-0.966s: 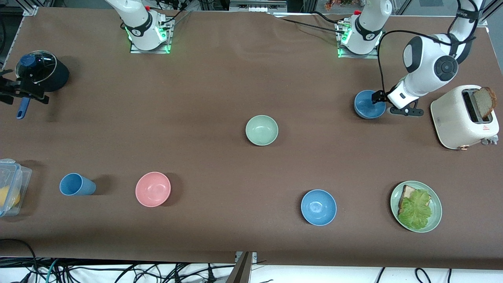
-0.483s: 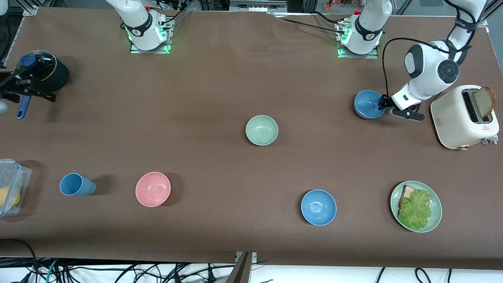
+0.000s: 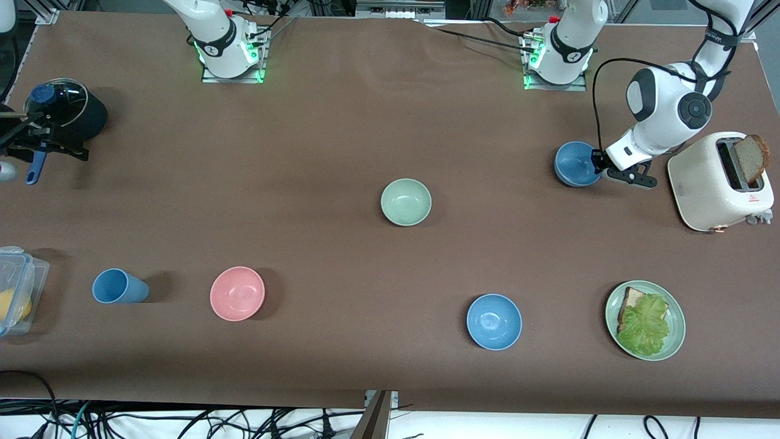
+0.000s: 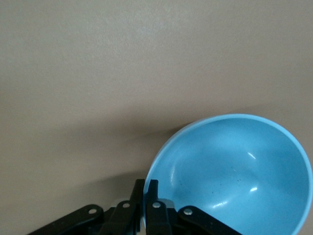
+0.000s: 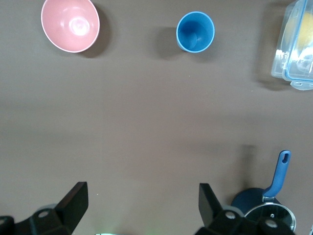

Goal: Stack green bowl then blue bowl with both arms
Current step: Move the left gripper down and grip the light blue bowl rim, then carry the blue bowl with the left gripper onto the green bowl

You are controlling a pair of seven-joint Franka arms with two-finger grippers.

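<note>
The steel-blue bowl (image 3: 574, 163) is near the left arm's base, beside the toaster. My left gripper (image 3: 598, 163) is shut on the bowl's rim at the toaster side. In the left wrist view one finger is inside the blue bowl (image 4: 234, 171) and one is outside, the left gripper (image 4: 147, 183) pinching the wall. The pale green bowl (image 3: 406, 202) stands alone at the table's middle. My right gripper (image 3: 44, 145) hangs open over the black pot at the right arm's end, and the right wrist view shows the right gripper (image 5: 142, 193) with nothing between its fingers.
A brighter blue bowl (image 3: 494, 321), a green plate (image 3: 675, 344) with bread and lettuce, a pink bowl (image 3: 237, 293) and a blue cup (image 3: 119, 286) lie nearer the front camera. A toaster (image 3: 710, 183) stands by the left gripper. A lidded black pot (image 3: 64, 111) and a clear box (image 3: 21, 286) sit at the right arm's end.
The left gripper has closed on the blue bowl's rim, and the bowl has shifted slightly toward the toaster. The right gripper stayed open and drifted a little by the pot.
</note>
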